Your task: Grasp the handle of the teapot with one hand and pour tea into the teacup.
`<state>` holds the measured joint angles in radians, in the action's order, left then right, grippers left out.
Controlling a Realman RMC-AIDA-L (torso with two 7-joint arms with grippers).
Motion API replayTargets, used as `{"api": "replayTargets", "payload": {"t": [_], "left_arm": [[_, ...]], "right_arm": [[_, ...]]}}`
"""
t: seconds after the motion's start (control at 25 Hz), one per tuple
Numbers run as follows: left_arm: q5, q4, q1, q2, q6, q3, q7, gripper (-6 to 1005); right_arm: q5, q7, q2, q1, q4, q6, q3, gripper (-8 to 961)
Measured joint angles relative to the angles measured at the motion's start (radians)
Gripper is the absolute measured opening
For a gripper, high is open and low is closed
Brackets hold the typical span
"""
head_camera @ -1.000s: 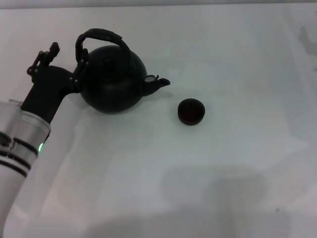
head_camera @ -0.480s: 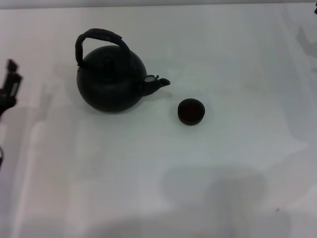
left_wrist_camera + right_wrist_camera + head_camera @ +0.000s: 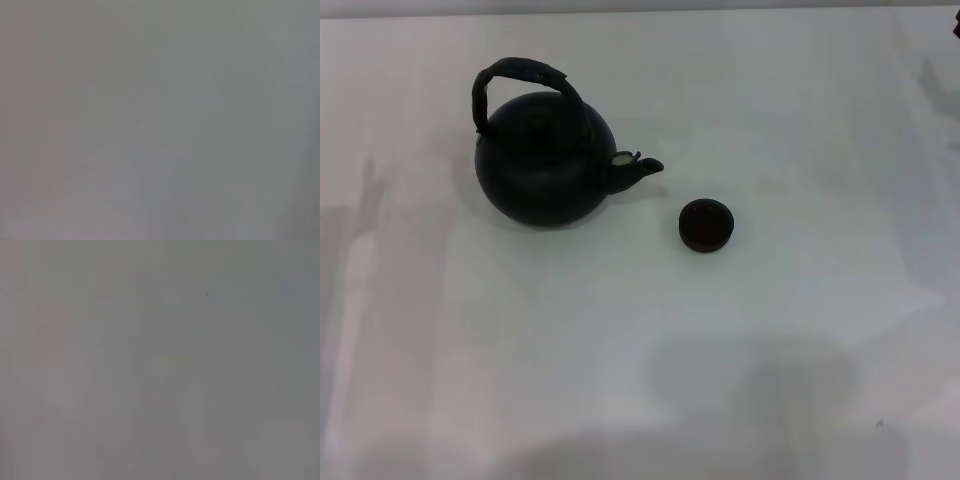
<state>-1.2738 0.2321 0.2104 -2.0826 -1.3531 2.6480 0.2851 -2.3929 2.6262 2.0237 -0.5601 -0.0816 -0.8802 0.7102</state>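
The round matte black teapot (image 3: 545, 170) stands upright on the white table at the left of the head view, its short spout pointing right. Its dark textured handle (image 3: 520, 73) arches over the top. The tiny dark teacup (image 3: 705, 224) stands on the table to the right of the spout, a short gap away. Neither gripper shows in the head view. Both wrist views show only a plain grey surface, with no fingers and no objects.
The white table (image 3: 640, 360) fills the head view, with soft shadows at its left edge and along the front. A small dark thing (image 3: 956, 28) pokes in at the far right top edge.
My left arm, which was beside the teapot's handle one second ago, has pulled away to the left and out of the head view. The teapot and teacup have not moved.
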Motion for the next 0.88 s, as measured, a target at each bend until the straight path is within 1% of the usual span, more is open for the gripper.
{"api": "replayTargets", "payload": {"t": [0.16, 0.56, 0.88], "left_arm": [[-0.006, -0.001, 0.015, 0.002, 0.008, 0.0, 0.0, 760], [-0.016, -0.003, 0.028, 0.003, 0.003, -0.002, -0.003, 759], [-0.019, -0.017, 0.064, 0.003, 0.007, -0.002, -0.005, 758]], "right_arm": [[0.0, 0.0, 0.001, 0.0, 0.0, -0.012, 0.0, 845], [-0.003, 0.0, 0.002, 0.0, 0.002, -0.02, -0.002, 844], [-0.003, 0.005, 0.0, -0.009, -0.005, -0.02, -0.004, 845]]}}
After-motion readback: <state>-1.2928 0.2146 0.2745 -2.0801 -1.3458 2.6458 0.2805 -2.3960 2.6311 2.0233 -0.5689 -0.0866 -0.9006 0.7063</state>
